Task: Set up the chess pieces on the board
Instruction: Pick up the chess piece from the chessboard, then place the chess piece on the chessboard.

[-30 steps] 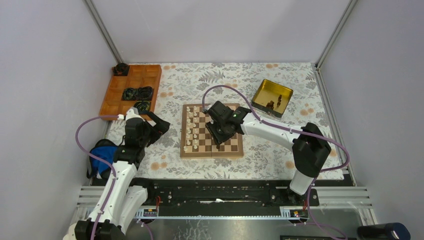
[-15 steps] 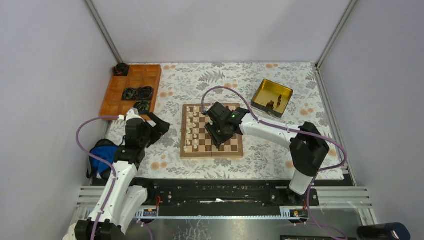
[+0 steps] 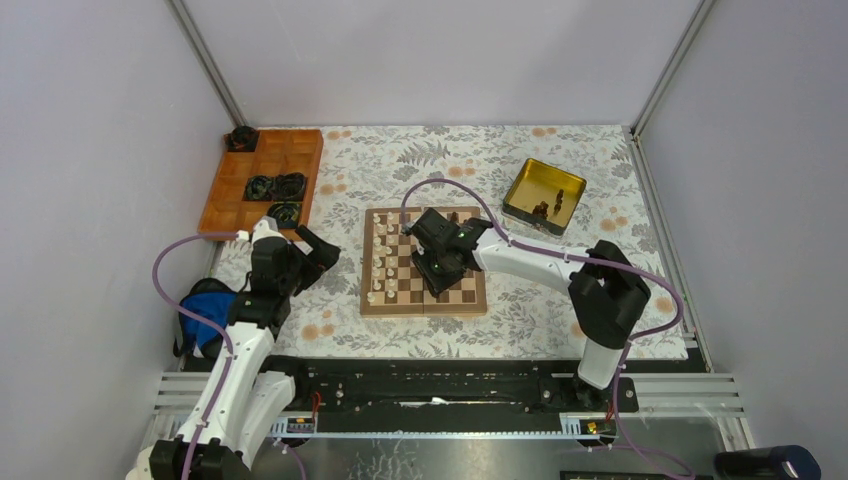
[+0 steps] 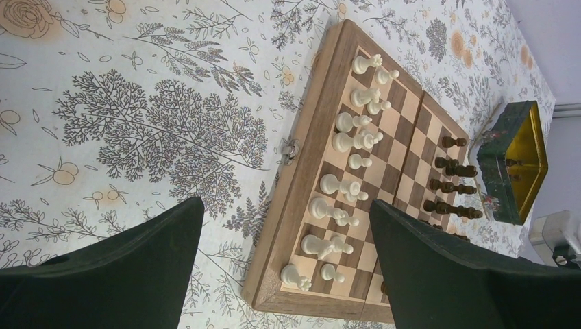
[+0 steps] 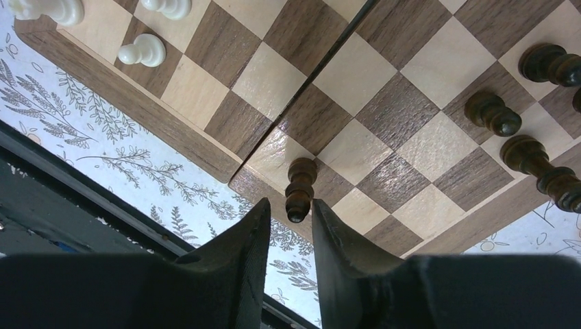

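Wide-spread fingers frame the board, cream pieces along its nearer side.

No text, label, brand, number or sign can be read in any view. The border of the board is seen as plain wood, with nothing legible printed on it. At 6 o'clock in the overhead view, small tagged modules are fixed to the rail, but whatever they bear is too small to be read.
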### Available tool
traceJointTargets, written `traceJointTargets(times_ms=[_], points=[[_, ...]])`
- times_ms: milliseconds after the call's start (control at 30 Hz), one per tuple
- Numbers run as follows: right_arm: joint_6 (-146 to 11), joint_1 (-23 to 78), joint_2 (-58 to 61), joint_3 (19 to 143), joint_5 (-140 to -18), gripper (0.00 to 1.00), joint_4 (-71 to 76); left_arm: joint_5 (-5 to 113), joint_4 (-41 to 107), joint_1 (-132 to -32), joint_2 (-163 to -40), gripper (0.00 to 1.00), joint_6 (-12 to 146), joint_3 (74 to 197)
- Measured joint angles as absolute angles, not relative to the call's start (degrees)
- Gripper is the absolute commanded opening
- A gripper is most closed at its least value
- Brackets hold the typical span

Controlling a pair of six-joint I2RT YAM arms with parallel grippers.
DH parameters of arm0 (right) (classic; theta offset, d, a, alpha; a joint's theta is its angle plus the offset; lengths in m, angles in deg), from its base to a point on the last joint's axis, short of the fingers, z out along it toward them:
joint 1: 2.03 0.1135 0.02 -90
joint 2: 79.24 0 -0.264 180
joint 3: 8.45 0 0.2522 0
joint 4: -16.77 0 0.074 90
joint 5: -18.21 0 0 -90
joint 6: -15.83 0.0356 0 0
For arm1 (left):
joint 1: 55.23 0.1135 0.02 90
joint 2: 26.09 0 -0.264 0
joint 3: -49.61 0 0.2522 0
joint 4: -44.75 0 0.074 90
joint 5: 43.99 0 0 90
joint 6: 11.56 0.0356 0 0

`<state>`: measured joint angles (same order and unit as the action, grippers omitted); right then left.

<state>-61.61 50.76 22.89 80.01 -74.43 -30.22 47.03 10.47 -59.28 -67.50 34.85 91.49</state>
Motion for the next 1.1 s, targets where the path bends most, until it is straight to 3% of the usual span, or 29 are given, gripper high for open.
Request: traceJointTargets(times_ms=[333, 1100], points=[[-61.98, 50.8, 23.8, 80.01, -73.9, 0.1, -30.03, 47.03, 10.61, -59.28, -67.67, 0.99, 34.87, 91.49], [-57.72, 50.43, 20.57, 80.49, -61.03, 0.01, -35.51, 47.03, 10.8, -59.28, -66.88, 0.99, 34.43, 91.49]])
